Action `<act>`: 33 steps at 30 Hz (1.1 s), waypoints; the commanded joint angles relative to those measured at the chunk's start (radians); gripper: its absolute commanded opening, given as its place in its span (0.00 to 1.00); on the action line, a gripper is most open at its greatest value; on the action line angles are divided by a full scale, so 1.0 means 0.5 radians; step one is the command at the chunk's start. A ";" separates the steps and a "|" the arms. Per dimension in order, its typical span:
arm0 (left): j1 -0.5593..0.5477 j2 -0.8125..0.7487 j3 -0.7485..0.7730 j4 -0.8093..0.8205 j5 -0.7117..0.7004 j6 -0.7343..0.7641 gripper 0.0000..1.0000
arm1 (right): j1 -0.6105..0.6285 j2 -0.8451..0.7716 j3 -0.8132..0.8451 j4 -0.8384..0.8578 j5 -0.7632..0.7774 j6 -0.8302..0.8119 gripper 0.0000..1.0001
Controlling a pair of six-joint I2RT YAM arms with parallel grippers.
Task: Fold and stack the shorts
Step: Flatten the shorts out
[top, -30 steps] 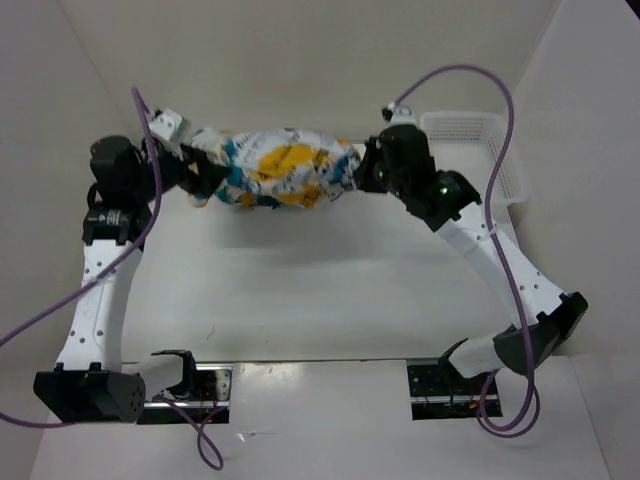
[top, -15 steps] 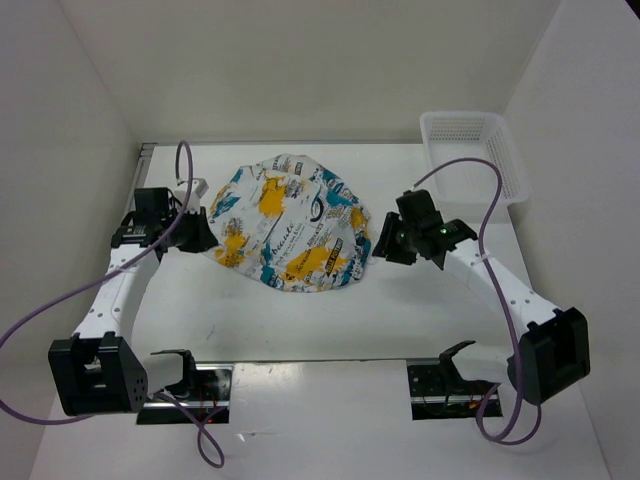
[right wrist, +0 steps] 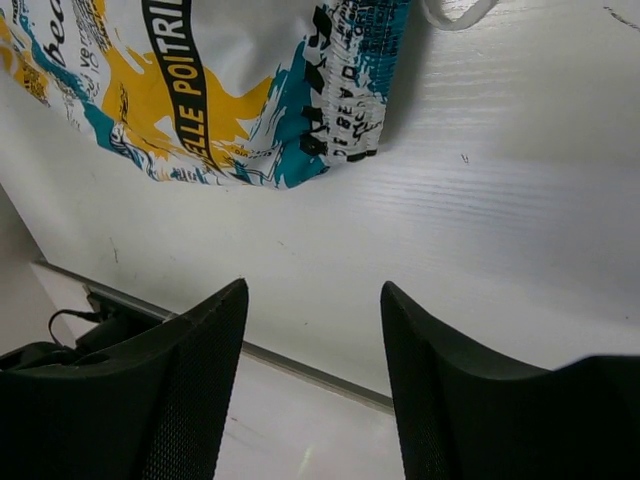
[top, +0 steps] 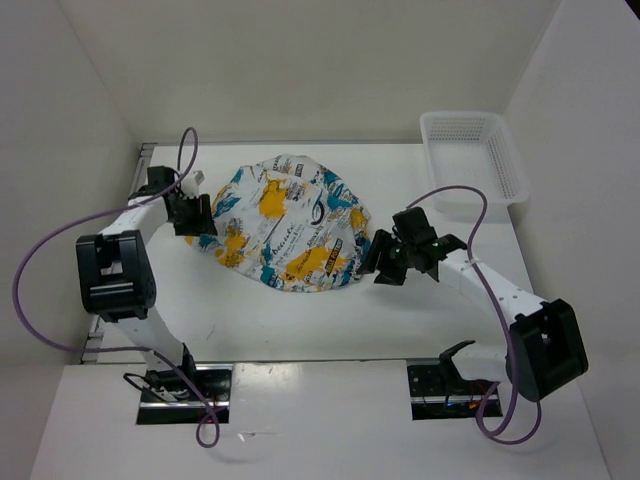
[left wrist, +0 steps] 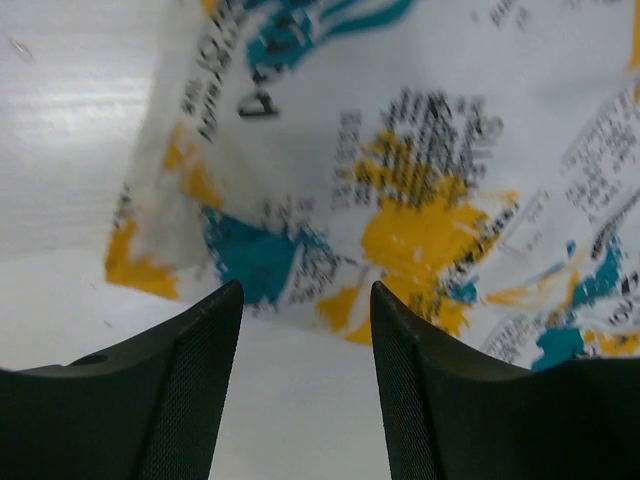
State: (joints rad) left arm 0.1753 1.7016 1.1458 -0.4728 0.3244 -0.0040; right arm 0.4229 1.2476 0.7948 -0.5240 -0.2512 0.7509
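The shorts (top: 288,228) lie spread in a rough rounded shape on the white table, white cloth with teal and orange patches and dark lettering. My left gripper (top: 203,216) stands open at their left edge, nothing between its fingers. In the left wrist view the shorts (left wrist: 420,170) fill the area just ahead of the open gripper (left wrist: 306,290). My right gripper (top: 374,264) is open beside their right edge, a little apart. The right wrist view shows a corner of the shorts (right wrist: 200,90) beyond the open gripper (right wrist: 314,290), with bare table between the fingers.
A white mesh basket (top: 503,165) stands at the back right corner of the table. White walls close in on the left, back and right. A white drawstring loop (right wrist: 455,12) lies by the shorts' corner. A metal strip (right wrist: 300,365) marks the table's near edge.
A second ago the bunched shorts were up at the back between both grippers. The shorts now lie spread on the table, the right gripper has opened and both have come down.
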 commanded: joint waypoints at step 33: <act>0.005 0.349 0.430 -0.064 -0.403 0.008 0.26 | 0.010 0.168 0.073 0.161 -0.022 -0.032 0.66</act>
State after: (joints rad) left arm 0.1814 1.9064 1.3315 -0.4835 0.1104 -0.0029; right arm 0.4229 1.3220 0.7929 -0.4835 -0.2638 0.7555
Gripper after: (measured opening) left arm 0.199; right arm 0.663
